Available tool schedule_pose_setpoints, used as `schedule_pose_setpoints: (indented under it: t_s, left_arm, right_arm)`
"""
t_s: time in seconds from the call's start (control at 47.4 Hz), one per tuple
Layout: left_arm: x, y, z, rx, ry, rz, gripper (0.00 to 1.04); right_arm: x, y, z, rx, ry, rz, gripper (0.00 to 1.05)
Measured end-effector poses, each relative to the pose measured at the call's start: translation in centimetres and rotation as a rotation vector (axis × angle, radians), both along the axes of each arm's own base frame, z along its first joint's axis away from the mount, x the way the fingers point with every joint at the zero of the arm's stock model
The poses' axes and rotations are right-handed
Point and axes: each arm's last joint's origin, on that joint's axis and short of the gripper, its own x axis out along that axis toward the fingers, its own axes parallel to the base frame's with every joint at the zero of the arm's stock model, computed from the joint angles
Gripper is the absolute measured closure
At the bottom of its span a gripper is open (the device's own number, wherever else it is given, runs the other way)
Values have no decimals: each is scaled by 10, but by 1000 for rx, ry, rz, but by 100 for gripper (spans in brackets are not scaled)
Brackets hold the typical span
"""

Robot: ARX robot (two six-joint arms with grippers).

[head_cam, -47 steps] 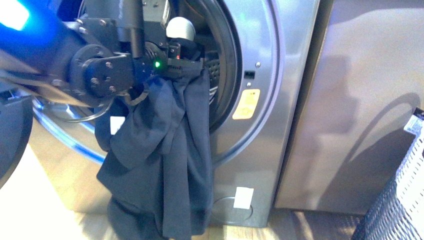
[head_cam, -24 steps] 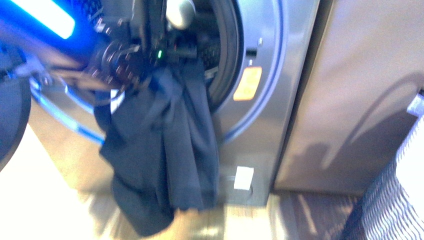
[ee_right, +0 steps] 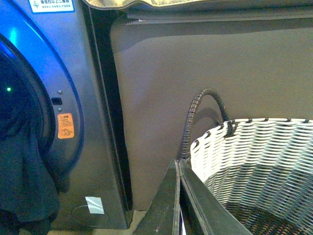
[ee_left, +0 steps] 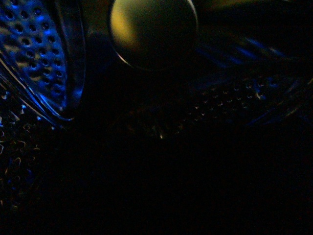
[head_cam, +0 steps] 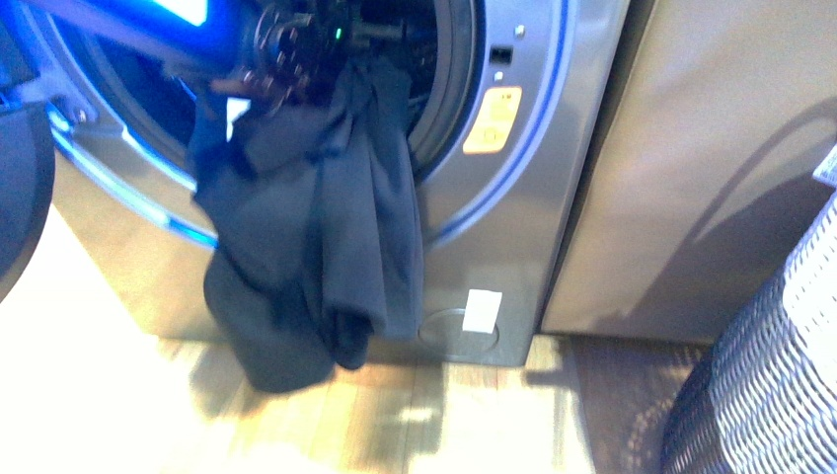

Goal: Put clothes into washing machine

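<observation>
The left gripper (head_cam: 375, 38) sits at 11 o'clock in the front view, reaching into the open mouth of the washing machine (head_cam: 503, 227). Its fingers are too blurred to make out one by one, but the clothes (head_cam: 326, 227) gather to a bunch right at them and hang from that point, so they are clamped on the fabric. The dark navy cloth drops straight toward 6 o'clock, over the lower part of the porthole rim (head_cam: 449, 109) and down the machine's front. Its lowest folds end just above the wooden floor (head_cam: 444, 415). Most of the garment is outside the drum.

The left wrist view is dark.

The right gripper (ee_right: 180, 191) has its fingers (ee_right: 205, 213) pressed together with nothing between them. It hovers just beside the white woven basket (ee_right: 254, 156).

In the front view the porthole rim curves close by at 3 o'clock of the left gripper, with the orange sticker (head_cam: 492, 120) just beyond it. The open door (head_cam: 20, 197) stands at 9 o'clock. The grey cabinet (head_cam: 691, 168) adjoins the machine at 3 o'clock, and the basket fills the corner at 4 o'clock. Bare floor lies open at 6 o'clock.
</observation>
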Motion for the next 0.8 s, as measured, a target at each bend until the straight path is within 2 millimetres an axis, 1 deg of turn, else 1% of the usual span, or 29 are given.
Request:
schedule_pose_setpoints:
  t_s: [0.253,0.401,0.633,0.696,0.738,0.801]
  left_arm:
    - [18,10,13,10,14,42,97]
    - [21,16,16,13,12,58,97]
    - [19,23,39,16,-23,96,97]
    - [19,25,39,19,-18,109,97]
    - [19,29,39,25,-6,130,97]
    - [20,36,34,31,20,161,97]
  right_arm:
    - [-5,0,-11,0,-6,0,102]
    - [-7,0,-15,0,-8,0,102]
    - [-12,0,-21,0,-2,0,102]
    - [-17,0,-26,0,24,0,102]
    - [-19,0,-29,0,11,0,102]
    - [-20,0,-31,0,-10,-1,102]
